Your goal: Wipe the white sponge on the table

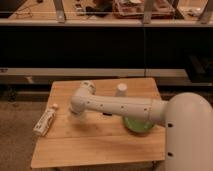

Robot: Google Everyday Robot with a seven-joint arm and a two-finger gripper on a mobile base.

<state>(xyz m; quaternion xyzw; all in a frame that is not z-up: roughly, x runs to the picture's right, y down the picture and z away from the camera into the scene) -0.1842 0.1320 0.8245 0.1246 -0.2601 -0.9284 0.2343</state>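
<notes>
Camera view shows no clear sight of the white sponge; if it lies on the table, the arm's end hides it. The gripper points down at the left-centre of the light wooden top, some way above the planks, and I cannot tell whether it is closed on anything. The white arm reaches to it across the table from the right. Left of the gripper a long white bottle lies on its side near the table's left edge. A white cup stands upright near the back edge, and a green dish shows partly under the arm.
</notes>
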